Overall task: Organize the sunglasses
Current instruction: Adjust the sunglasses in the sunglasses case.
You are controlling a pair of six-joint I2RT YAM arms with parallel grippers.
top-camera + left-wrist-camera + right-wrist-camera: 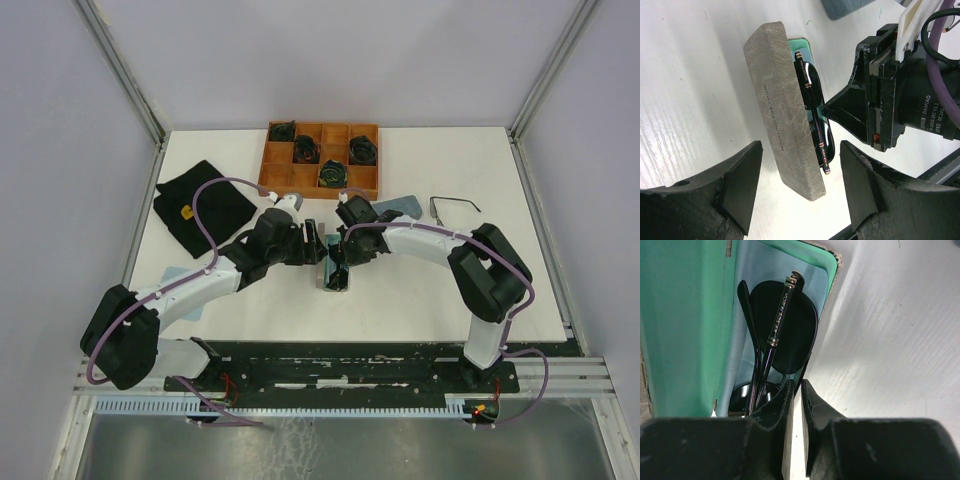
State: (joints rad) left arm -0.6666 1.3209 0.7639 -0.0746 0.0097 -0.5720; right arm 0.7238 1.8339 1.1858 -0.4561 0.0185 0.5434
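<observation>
A grey fabric case (pixel 777 100) stands open on the table mid-front (pixel 334 277), its green lining (pixel 685 315) showing. Folded sunglasses (pixel 810 85) with dark lenses and thin arms (pixel 790 325) sit in it. My right gripper (pixel 799 387) is pinched shut on the edge of one lens, reaching in from the case's open side (pixel 340 256). My left gripper (pixel 800 155) is open, its fingers on either side of the case's near end and not touching it (pixel 312 244). A second pair, thin wire-framed glasses (pixel 455 205), lies unfolded at the right of the table.
A blue case (pixel 405 206) lies behind my right gripper. A wooden compartment tray (pixel 300 178) with several dark green coiled bundles stands at the back. A black cloth (pixel 200 205) lies at the left, with a pale blue item (pixel 175 272) near my left arm.
</observation>
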